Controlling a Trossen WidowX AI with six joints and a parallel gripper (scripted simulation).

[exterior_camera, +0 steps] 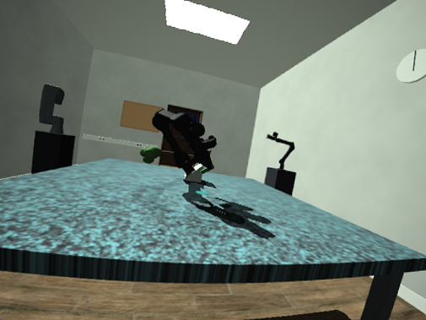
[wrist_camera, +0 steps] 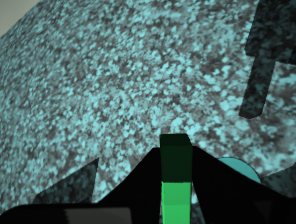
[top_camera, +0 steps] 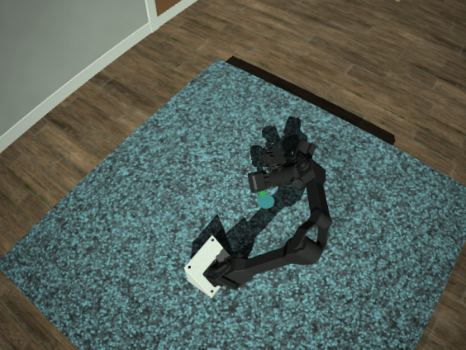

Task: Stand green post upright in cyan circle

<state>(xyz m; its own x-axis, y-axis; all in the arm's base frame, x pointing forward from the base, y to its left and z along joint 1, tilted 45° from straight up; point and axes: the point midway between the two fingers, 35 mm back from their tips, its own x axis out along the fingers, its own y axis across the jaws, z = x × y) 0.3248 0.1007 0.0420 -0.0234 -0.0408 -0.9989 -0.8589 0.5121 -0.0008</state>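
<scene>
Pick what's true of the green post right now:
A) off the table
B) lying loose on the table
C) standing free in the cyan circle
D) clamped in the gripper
D: the gripper is shut on the green post, with the cyan circle just beside it.
</scene>
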